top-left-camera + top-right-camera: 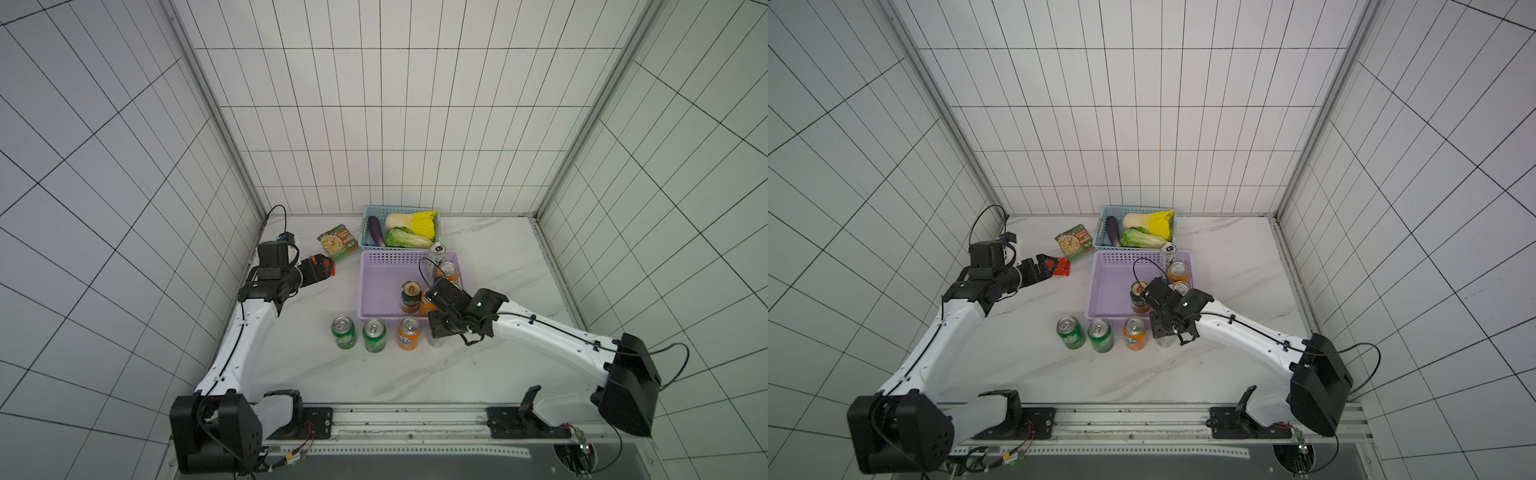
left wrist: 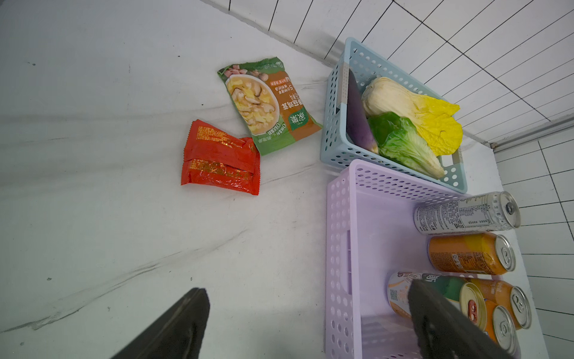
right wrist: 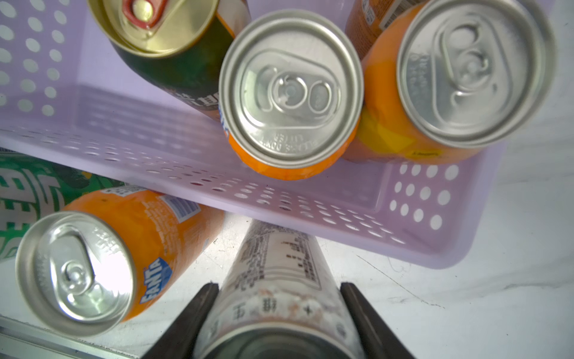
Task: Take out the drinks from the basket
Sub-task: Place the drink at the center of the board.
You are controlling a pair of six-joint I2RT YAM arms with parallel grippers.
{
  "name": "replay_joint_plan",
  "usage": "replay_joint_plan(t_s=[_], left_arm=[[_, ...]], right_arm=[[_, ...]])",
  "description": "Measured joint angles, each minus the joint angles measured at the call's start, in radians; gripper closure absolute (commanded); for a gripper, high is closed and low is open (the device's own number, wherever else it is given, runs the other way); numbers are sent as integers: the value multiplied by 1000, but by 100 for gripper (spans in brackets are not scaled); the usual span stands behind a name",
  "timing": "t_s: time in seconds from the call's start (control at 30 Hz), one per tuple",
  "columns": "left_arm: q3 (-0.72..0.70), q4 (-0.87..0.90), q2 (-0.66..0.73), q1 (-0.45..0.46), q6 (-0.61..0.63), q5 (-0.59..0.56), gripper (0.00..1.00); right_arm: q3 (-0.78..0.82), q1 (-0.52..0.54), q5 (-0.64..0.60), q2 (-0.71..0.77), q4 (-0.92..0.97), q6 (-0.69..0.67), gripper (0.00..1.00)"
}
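**Slim can** (image 3: 276, 248), lower centre of the right wrist view: it appears to stand on the tabletop (image 3: 435, 310), just outside the basket (image 3: 279, 199), flanked at its sides by the opening right pincer (image 3: 279, 287). Risk: being tall and narrow, it may topple on release if a finger drags, and strike the orange can (image 3: 93, 264) just beside it at lower left. More drinks (image 3: 292, 90) sit inside the basket. The left pincer (image 2: 307, 287) is spread and empty.

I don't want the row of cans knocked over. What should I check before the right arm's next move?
1. Slim can outside basket: ok.
2. Its base on the table: cannot tell.
3. Gap to the orange can beside it: ok.
4. Right gripper off the can: not ok, opening but still around it.
5. Left gripper open, outside the basket: ok.
6. Basket emptied: not ok, five cans inside.
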State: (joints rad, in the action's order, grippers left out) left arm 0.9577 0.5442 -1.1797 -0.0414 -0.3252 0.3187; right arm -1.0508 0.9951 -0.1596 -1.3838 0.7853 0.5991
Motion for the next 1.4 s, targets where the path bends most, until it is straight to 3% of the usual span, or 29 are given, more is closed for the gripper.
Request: replay_joint_plan(t_s=[0.33,0.63,0.97,1.4], left_arm=[[0,55,-2,0,5,20,2],[-16,69,14,0,11,20,2],[-27,77,16,0,11,26,2],[-27,81,18,0,10,34,2]], right_arm=[[-10,0,-4,2,9,-1,20],[-140,-24,-4,40,59,-39,15],[-262,-184,9,45,72,-139,13],[-417,-385,52,-219,-13,-283,12]])
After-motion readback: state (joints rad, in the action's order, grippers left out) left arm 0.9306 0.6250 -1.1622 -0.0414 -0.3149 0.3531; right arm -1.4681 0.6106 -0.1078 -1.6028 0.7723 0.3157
